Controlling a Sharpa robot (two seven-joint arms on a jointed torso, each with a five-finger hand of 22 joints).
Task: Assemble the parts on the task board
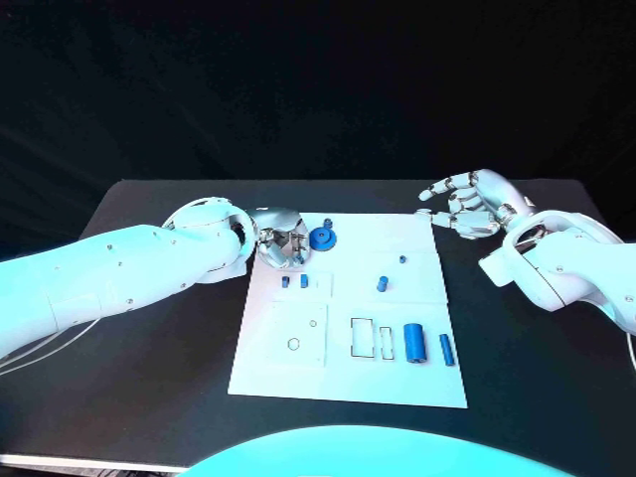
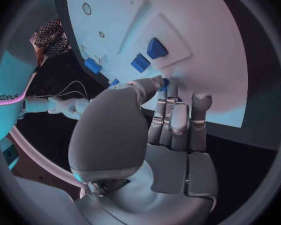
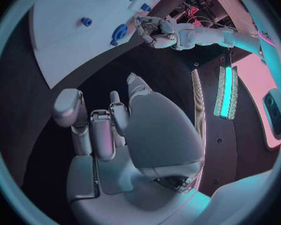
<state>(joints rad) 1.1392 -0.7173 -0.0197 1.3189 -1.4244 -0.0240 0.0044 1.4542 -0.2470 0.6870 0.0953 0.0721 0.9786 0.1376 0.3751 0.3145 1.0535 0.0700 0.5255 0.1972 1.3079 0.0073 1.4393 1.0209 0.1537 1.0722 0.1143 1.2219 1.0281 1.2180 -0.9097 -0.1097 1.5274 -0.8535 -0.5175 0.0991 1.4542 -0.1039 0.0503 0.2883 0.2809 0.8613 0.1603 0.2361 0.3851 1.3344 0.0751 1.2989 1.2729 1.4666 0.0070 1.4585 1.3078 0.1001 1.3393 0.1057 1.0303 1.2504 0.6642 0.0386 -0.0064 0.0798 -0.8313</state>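
Nearest the camera, two blue cylinders (image 1: 414,344) lie near the task board's (image 1: 282,373) near right corner, long axes running near to far, beside empty rectangular recesses (image 1: 363,337). The left hand (image 1: 279,239) is at the board's far left corner, fingertips near a blue wheel-shaped part (image 1: 323,237). The right hand (image 1: 469,204) hovers off the far right corner, fingers loosely curled, holding nothing.

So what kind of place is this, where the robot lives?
Probably a robot test lab, not a home. A white task board with small blue parts lies on a black table, dark all around, and the left robot hand works at the board's far edge.
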